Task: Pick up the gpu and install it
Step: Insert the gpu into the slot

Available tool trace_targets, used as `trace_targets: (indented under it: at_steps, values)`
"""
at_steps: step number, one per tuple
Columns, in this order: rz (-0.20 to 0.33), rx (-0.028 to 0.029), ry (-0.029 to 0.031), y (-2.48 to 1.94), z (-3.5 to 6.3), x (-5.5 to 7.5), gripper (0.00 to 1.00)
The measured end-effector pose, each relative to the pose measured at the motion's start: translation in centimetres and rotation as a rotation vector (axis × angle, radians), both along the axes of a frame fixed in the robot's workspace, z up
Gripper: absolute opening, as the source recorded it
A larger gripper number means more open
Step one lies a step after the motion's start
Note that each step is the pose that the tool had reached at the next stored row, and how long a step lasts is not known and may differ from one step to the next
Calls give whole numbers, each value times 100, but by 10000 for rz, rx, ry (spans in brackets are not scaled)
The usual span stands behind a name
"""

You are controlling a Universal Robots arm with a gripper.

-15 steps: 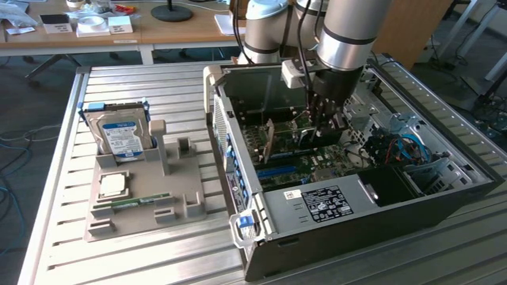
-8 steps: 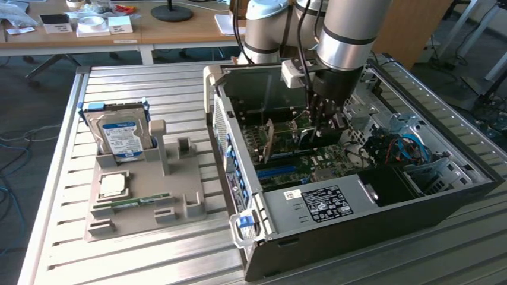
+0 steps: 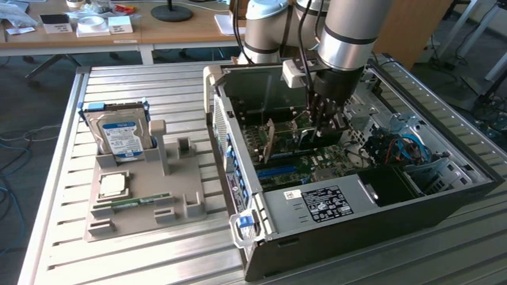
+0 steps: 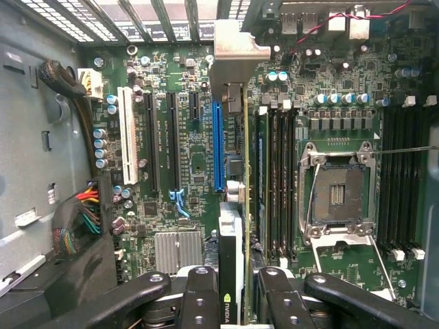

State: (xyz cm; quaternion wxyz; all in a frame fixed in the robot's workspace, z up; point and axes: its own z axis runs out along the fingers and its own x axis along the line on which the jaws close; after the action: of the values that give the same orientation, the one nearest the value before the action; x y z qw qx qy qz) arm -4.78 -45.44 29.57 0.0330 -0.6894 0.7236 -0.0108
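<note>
**Gpu held edge-on above the motherboard, in line with the blue slot**
Inside the case (image 3: 357, 237), over the motherboard (image 4: 178, 171), the gpu (image 4: 232, 240) is clamped between the jaws of the gripper (image 4: 233, 298). Its long axis is set parallel to the blue slot (image 4: 218, 147), with its edge offset just beside that slot, toward the socket (image 4: 339, 195). Whether it is seated cannot be told.

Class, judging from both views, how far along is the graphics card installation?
Done: the thin dark graphics card is lifted and inside the open black computer case. In hand: the end effector grips it edge-on above the green motherboard. Left: release; whether it already sits in a slot is unclear.
</note>
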Motion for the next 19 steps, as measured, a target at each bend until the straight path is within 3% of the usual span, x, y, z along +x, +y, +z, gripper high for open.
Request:
trace_targets:
  at_steps: [14, 17, 19]
  values:
    - [0, -13, 6, -27, 0, -6, 27]
    - [-1, -39, 93, -27, 0, 4, 27]
    - [0, -46, 183, -27, 0, 9, 27]
